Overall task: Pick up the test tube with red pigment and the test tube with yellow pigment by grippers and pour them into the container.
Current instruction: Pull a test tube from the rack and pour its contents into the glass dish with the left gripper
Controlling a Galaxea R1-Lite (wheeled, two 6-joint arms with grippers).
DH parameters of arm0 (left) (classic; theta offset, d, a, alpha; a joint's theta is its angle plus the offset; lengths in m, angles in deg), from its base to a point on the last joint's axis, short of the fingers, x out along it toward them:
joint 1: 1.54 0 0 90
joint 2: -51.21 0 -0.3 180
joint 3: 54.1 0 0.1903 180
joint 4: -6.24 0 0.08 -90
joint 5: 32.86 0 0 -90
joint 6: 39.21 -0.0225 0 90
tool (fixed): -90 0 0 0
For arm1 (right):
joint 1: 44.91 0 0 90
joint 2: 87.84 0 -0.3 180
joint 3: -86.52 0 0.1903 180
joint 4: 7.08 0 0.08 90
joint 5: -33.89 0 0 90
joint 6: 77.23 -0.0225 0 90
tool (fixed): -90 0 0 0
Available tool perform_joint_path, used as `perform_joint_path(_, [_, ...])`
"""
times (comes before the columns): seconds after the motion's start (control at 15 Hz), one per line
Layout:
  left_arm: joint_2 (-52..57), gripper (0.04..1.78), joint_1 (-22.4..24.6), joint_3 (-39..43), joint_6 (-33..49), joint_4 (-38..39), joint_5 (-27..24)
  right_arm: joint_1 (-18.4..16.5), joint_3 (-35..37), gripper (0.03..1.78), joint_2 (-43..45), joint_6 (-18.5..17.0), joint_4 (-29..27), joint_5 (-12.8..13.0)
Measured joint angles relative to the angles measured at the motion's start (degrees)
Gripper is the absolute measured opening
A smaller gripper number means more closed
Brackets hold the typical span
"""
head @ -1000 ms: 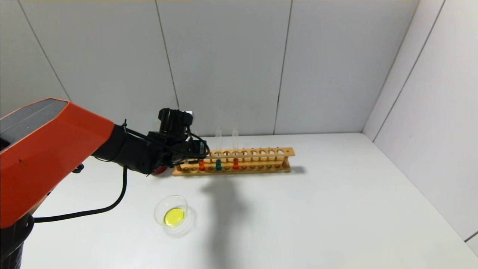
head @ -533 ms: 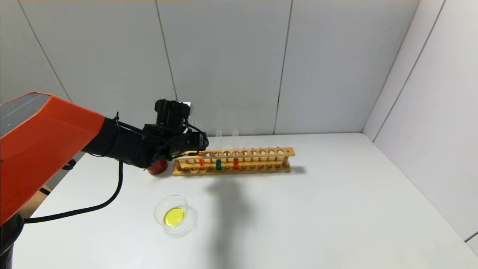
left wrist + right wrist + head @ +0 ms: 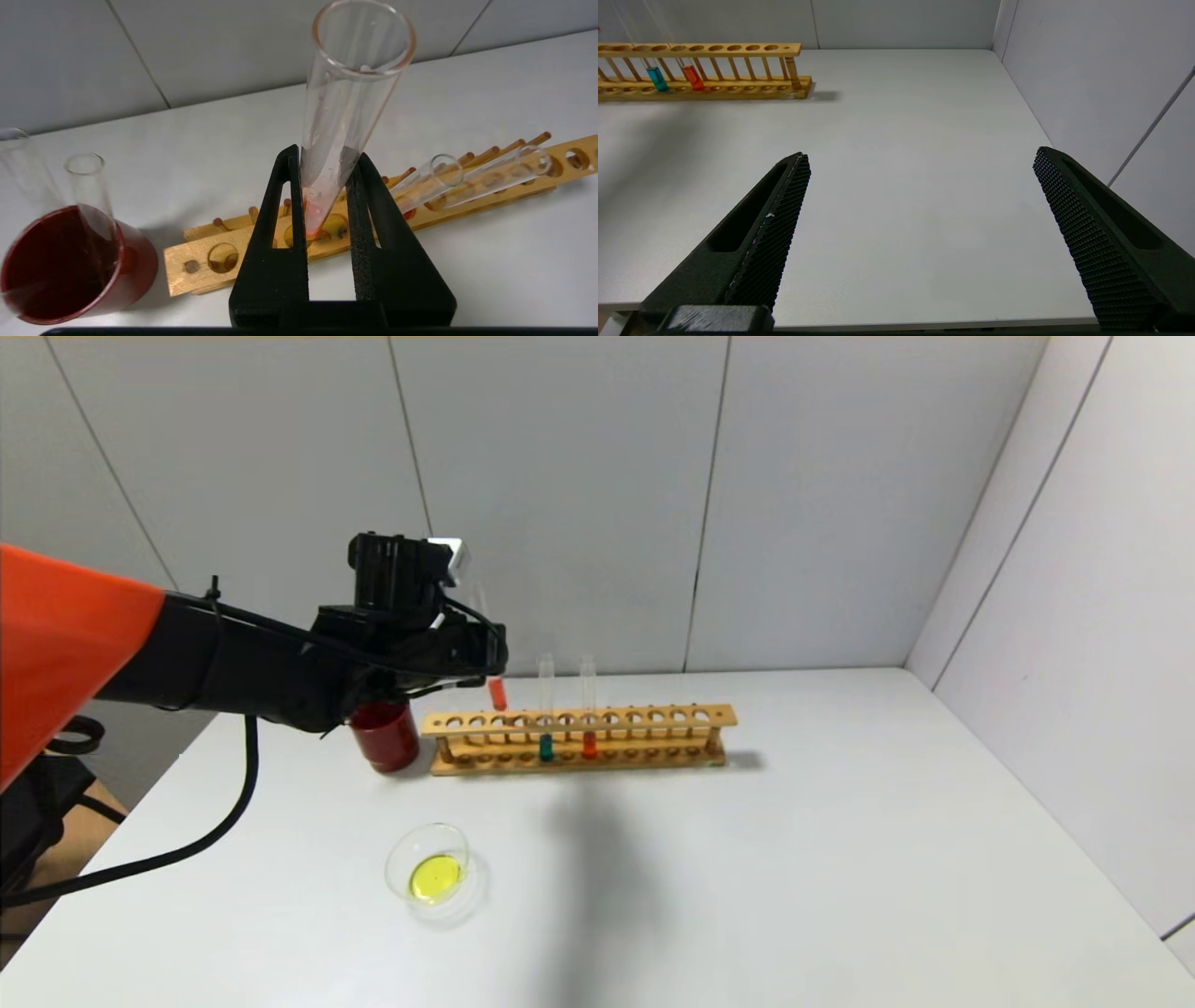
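The left gripper (image 3: 484,649) is clamped on the test tube with red pigment (image 3: 497,693), holding it in the air above the left end of the wooden test tube rack (image 3: 579,739). In the left wrist view the 2 black fingers (image 3: 280,219) press the glass from both sides partway down the tube (image 3: 348,116), its open mouth toward the camera and its red-orange bottom above a hole of the rack (image 3: 224,256). In the head view the tube's rounded bottom hangs clear above the rack's top board, tilted slightly.

Just left of the rack stands a dark red cup (image 3: 384,735), partly behind the left arm; the left wrist view shows 2 empty glass tubes (image 3: 88,186) leaning in it.

2 tubes stand upright in the rack: 1 with green liquid (image 3: 546,747) and, beside it, 1 with red-orange liquid (image 3: 589,744). The other holes in view hold nothing.

The container (image 3: 430,871), a shallow clear glass dish, sits on the white table (image 3: 840,859) well in front of the rack's left end, apart from the gripper, with a pool of yellow liquid in it.

The right gripper (image 3: 920,205) hangs over the table's near right part, its 2 fingers spread wide with nothing between them; the rack (image 3: 705,70) lies well away from it.
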Motion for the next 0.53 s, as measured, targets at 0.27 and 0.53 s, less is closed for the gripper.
perform_joint_path(0.27, [3.96,0.3,0.0,0.72,-0.05,-0.46,0.09,0.0,0.0,1.75,0.0,0.0,0.0,0.0])
perform_joint_path(0.53, [9.57,0.3,0.21,5.88,-0.49,-0.52,1.66,0.0,0.0,1.75,0.0,0.0,0.0,0.0])
